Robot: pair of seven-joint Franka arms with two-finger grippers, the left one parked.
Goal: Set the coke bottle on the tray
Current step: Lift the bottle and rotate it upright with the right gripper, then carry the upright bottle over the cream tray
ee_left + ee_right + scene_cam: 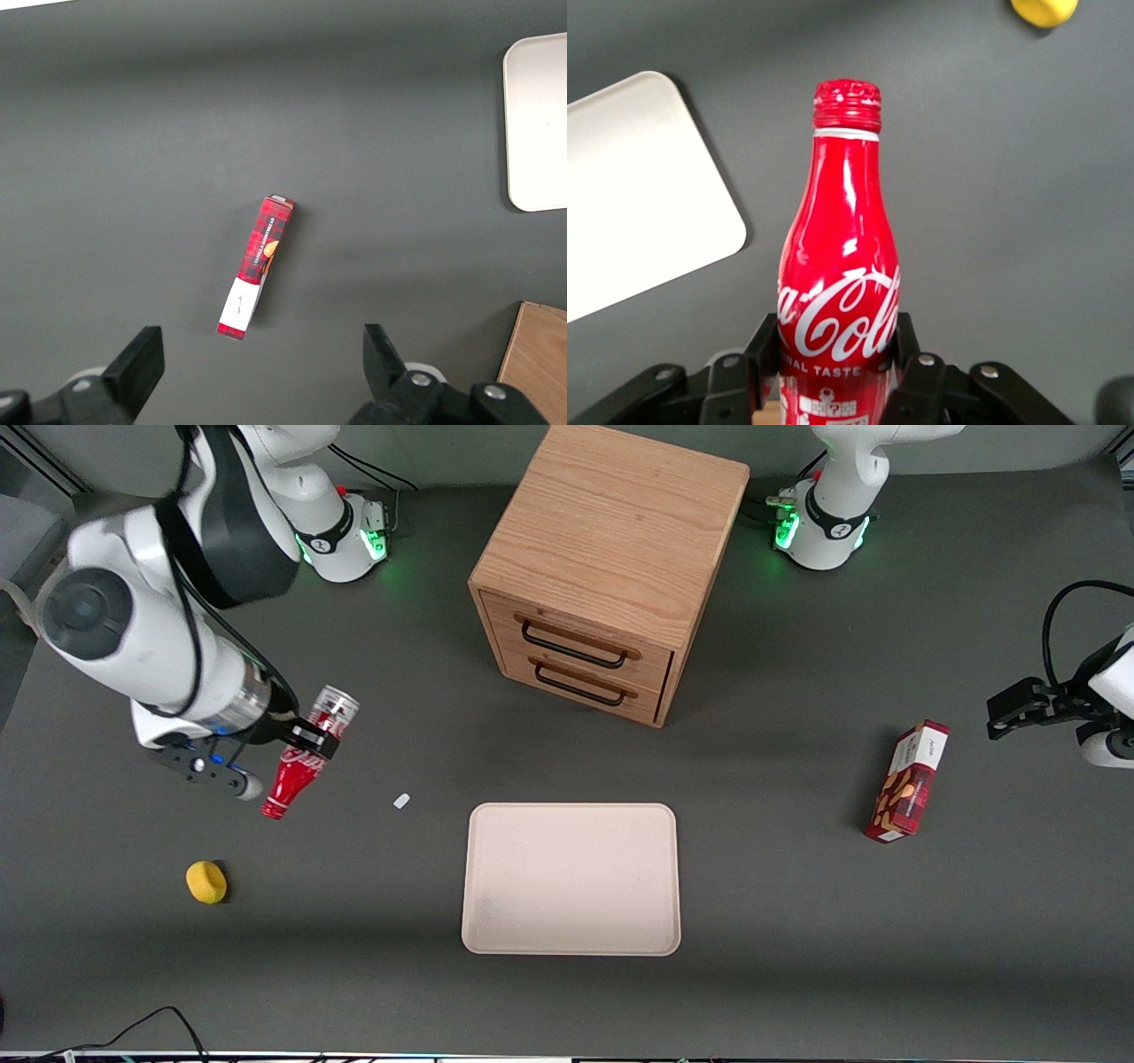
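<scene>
Gripper (306, 737): clamped on the coke bottle (304, 755), near the working arm's end of the bench.
Coke bottle: off the bench, tilted cap-down.
Tray (571, 879): bench centre, bare, near the front edge.

A dark grey matte table (797, 957) fills nearly everything in sight. The gripper (310, 748), clamped on the coke bottle (299, 771), hangs above the table toward the working arm's end.

A light oak cabinet (611, 540) stands on the table, farther from the front camera than the jaws and well apart from them toward the parked arm's end. Both of its drawers (576, 660) are shut, with dark wire handles, and it sits turned at a slight angle.

Light is soft and even. The cabinet throws a broad, faint shadow on the table, and green glows tint the table farther from the camera than the jaws. A paler grey strip (443, 452) borders the table's edge farthest from the camera.
</scene>
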